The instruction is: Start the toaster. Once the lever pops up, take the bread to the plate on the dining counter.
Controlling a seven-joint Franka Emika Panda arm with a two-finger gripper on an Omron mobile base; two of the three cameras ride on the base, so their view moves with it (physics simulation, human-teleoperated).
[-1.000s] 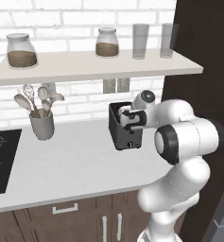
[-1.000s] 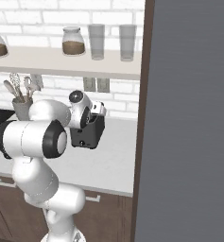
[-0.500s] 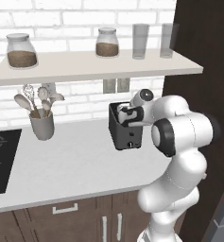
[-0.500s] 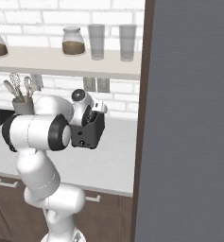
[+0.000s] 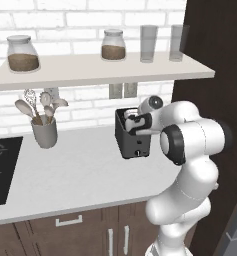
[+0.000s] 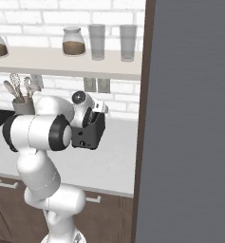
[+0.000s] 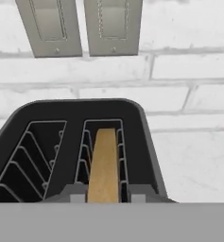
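— Since the hand hangs right over the toaster [image 5: 132, 134], where does the bread [image 7: 103, 165] sit relative to it?

— Straight below. In the hand view the slice stands on edge in the right-hand slot, its thin tan top running away from the camera toward the brick wall [image 7: 189, 85] with the two light switches. The other slot is bare wire.

— And the gripper [image 5: 135, 125]?

— It is tucked down at the toaster's top in the left base view, wrist bent over from the arm's side. In the hand view, two grey tips flank the near end of the slice, but the band hides the contact, so I can't tell from the pictures whether the fingers are pinching the bread or just straddling it.

— What does the next move turn on?

— My judgement: the slice's long axis lies along the slot, so a lift has to go straight up, clear of the wire guides. The toaster stands on the pale worktop [image 5: 80, 175], well right of the utensil cup [image 5: 44, 134].
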